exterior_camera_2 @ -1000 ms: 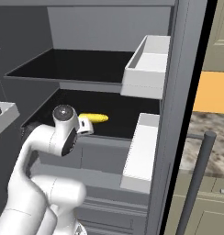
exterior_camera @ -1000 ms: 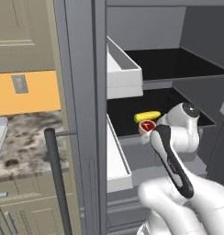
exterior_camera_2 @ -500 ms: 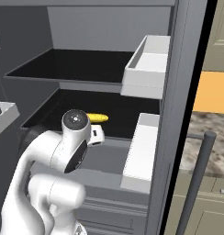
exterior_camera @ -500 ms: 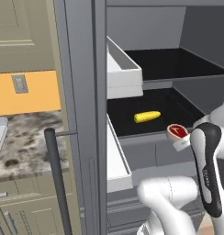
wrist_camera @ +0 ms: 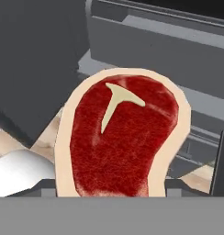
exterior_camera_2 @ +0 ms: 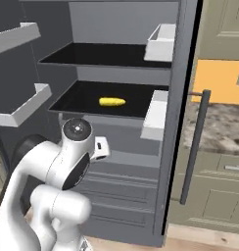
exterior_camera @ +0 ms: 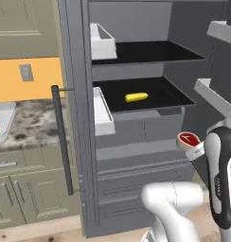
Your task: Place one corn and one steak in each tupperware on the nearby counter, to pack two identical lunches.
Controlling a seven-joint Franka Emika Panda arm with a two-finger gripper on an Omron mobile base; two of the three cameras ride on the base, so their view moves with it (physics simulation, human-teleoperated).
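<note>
A raw red steak [exterior_camera: 189, 139] with a pale fat rim sits in my gripper [exterior_camera: 192, 145], which is shut on it, low in front of the open fridge at the right. In the hand view the steak [wrist_camera: 123, 137] looms close above my gripper [wrist_camera: 109, 186], whose fingers show on either side of it. One yellow corn [exterior_camera: 136, 97] lies on the black middle shelf, also seen as corn [exterior_camera_2: 112, 102] in the right base view. At the far left, a pale tupperware [exterior_camera: 4, 118] rests on the mottled counter [exterior_camera: 34, 125] with something yellow inside, cut off by the frame edge.
The grey fridge edge with its long bar handle [exterior_camera: 62, 137] stands between the shelves and the counter. White door bins [exterior_camera: 102, 113] hang beside the shelves, and more bins [exterior_camera: 217, 97] jut out at the right. Beige cabinet doors [exterior_camera: 22, 198] sit below the counter.
My arm has pulled back out of the fridge, carrying the steak away from the shelf where it lay next to the corn. The base has moved, so the whole scene has shifted.
</note>
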